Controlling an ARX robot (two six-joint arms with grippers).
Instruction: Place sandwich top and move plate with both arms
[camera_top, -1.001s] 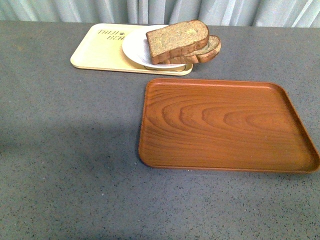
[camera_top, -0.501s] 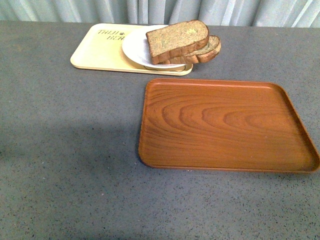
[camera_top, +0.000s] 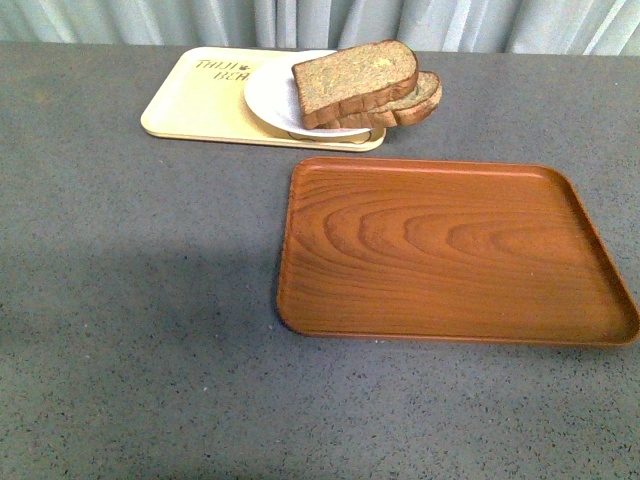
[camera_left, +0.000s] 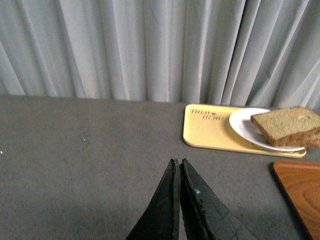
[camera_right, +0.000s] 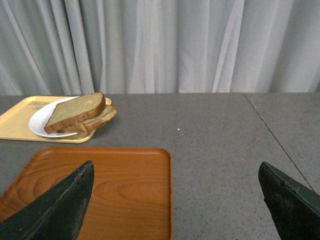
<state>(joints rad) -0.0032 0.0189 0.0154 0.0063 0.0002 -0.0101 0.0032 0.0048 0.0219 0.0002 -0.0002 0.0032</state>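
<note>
Bread up top: the sandwich top (camera_top: 355, 80), a thick speckled brown slice with darker crust, is seen at upper centre, propped at a slant on a smaller slice (camera_top: 412, 101), its long axis running left to right. Both are carried on the white plate (camera_top: 266, 95) upon the yellow tray (camera_top: 195, 100). The left pincer (camera_left: 178, 170) is pressed shut, empty; the right pincer (camera_right: 175, 200) is spread wide, empty, above the wooden tray (camera_top: 450, 250) on the bench (camera_top: 130, 300).
</note>
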